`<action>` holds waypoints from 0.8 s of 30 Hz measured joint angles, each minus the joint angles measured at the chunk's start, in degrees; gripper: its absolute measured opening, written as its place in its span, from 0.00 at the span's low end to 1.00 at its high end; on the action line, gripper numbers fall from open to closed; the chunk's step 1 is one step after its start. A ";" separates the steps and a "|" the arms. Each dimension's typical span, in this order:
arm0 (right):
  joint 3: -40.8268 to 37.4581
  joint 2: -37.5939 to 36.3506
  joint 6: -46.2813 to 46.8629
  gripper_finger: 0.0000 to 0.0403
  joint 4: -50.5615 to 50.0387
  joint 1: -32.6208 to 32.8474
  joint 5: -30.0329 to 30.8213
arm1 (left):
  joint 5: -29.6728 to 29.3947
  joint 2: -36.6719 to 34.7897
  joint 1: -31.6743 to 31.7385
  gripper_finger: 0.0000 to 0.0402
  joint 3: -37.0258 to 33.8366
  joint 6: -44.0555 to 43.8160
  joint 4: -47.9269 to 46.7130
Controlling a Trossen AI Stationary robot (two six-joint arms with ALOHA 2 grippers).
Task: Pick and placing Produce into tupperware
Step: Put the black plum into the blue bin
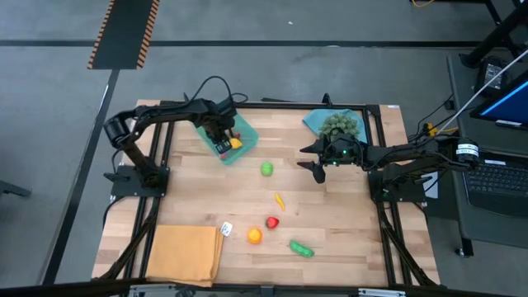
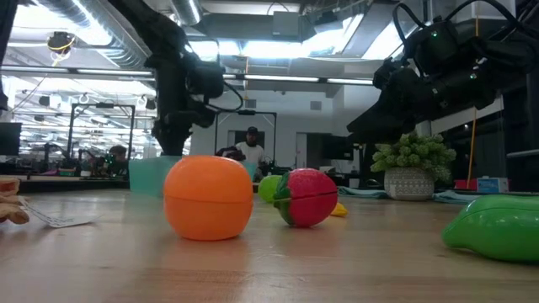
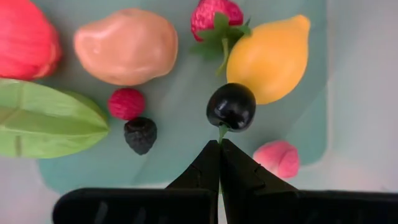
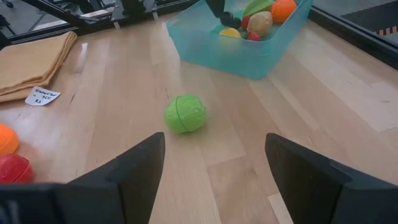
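The teal tupperware (image 1: 227, 136) stands at the table's far left and holds a lemon (image 3: 270, 59), a potato (image 3: 126, 45), a strawberry (image 3: 214, 17), berries and other produce. My left gripper (image 3: 220, 144) points down over it, shut on a dark cherry (image 3: 231, 107). More produce lies on the wood: a green ball (image 1: 266, 168), an orange piece (image 1: 280, 199), a red one (image 1: 272, 222), an orange ball (image 1: 254, 236) and a green pod (image 1: 301, 248). My right gripper (image 1: 320, 167) hovers open right of the green ball (image 4: 185, 113), touching nothing. My left gripper pinches the cherry's thin green stem (image 3: 221, 132) between its two fingertips, coming from above and pointing down. The cherry hangs below the fingers over the tray's floor, beside the lemon. Whether it touches the floor I cannot tell.
A bushy grey-green cluster (image 1: 340, 125) sits on a blue piece at the far right, just behind my right arm. An orange-tan mat (image 1: 186, 254) lies at the near left with a white tag (image 1: 226, 228) beside it. Bare wood lies between the tray and the loose produce.
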 joint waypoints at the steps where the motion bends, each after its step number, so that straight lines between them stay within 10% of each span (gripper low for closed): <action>1: 0.00 0.00 -0.01 0.69 0.00 0.00 -0.01 | 0.00 0.52 0.00 0.00 0.00 0.09 0.06; 24: 0.00 0.00 -0.02 0.69 0.00 0.00 -0.02 | -0.35 4.20 0.00 0.08 -0.02 1.47 2.59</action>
